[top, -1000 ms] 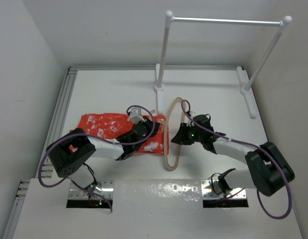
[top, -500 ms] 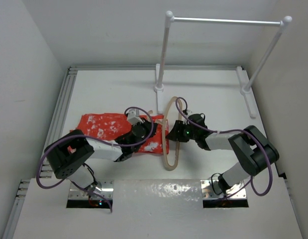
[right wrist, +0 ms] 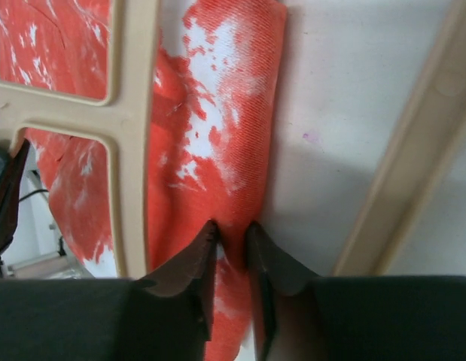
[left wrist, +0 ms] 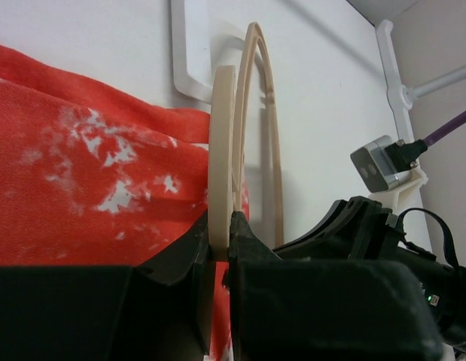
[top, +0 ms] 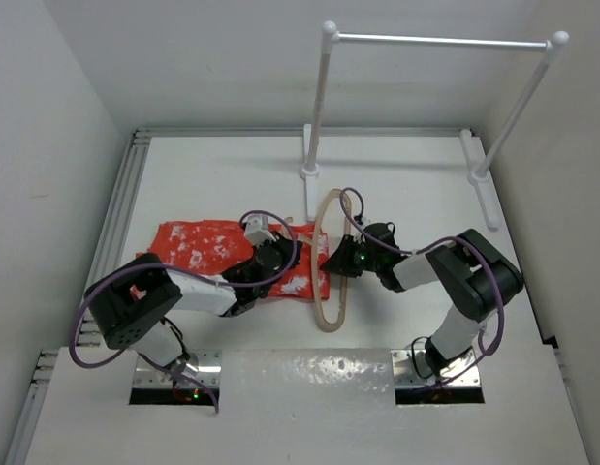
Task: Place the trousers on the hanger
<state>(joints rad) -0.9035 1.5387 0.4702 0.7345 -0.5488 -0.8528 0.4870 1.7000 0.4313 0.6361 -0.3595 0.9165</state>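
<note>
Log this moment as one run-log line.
left gripper: shut on hanger | right gripper: shut on trousers edge | trousers: lying on table

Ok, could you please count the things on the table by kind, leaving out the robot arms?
trousers: 1
hanger: 1
clothes rail: 1
Total: 3
</note>
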